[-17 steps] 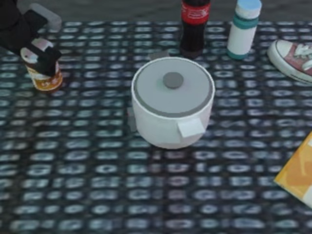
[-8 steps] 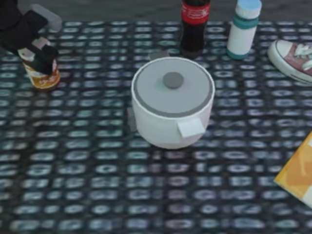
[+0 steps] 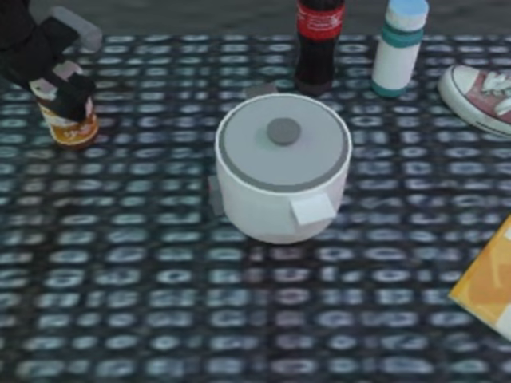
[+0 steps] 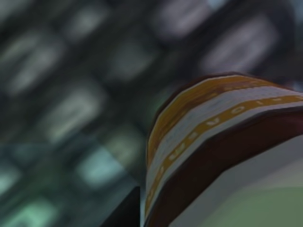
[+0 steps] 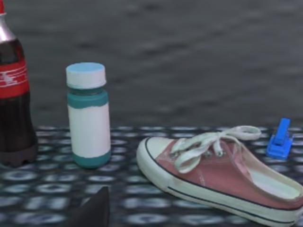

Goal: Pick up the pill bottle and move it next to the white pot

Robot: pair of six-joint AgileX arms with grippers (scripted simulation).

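Note:
The pill bottle [image 3: 73,128], brown with an orange-and-white label, stands at the table's far left, well apart from the white pot [image 3: 263,203] with its grey lid in the middle. My left gripper [image 3: 60,86] comes down over the bottle's white cap and is shut on it. In the left wrist view the bottle's label [image 4: 203,123] shows at the lower right, with a dark fingertip [image 4: 124,213] right against its side. My right gripper is outside the top view; its wrist view shows one dark fingertip [image 5: 97,208] low over the table, holding nothing.
Behind the pot stand a dark cola bottle [image 3: 318,44] and a white bottle with a teal band [image 3: 399,48]. A pink sneaker [image 3: 483,96] lies at the far right, a blue clip [image 5: 280,139] beyond it. An orange-yellow book [image 3: 491,283] lies at the right edge.
The left gripper's fingers drew in on the bottle between one second and half a second ago, nudging it slightly left and back. Nothing has moved since.

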